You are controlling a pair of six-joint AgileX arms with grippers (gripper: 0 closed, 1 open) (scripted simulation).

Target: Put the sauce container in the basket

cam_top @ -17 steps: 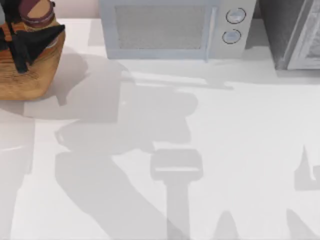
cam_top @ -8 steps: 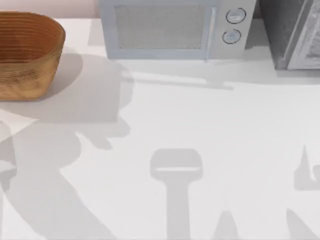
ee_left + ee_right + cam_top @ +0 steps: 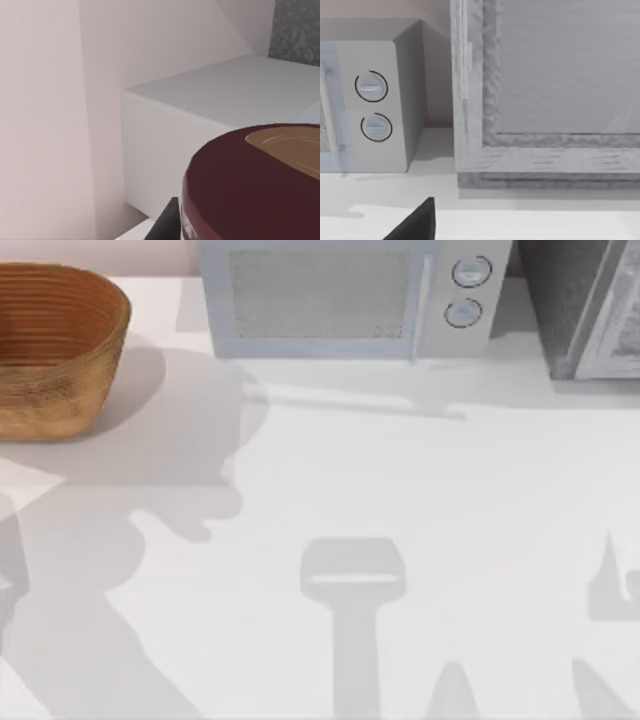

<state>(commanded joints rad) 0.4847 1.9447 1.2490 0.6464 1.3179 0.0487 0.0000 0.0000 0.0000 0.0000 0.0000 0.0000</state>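
Left tool (image 3: 172, 220) beside 1 sauce container (image 3: 250, 190); 1 basket (image 3: 55, 350).

Left end effector: a second ago we saw it over the basket (image 3: 55, 350) at the top view's far left, gripping the sauce container (image 3: 255, 190); half a second ago it had already gone from that spot
Basket: its woven rim and inside, covered before, lie open to us from above
Shadow on the table (image 3: 420, 500): our left arm's shadow has slid toward the left edge, shifting a little further over the last half second
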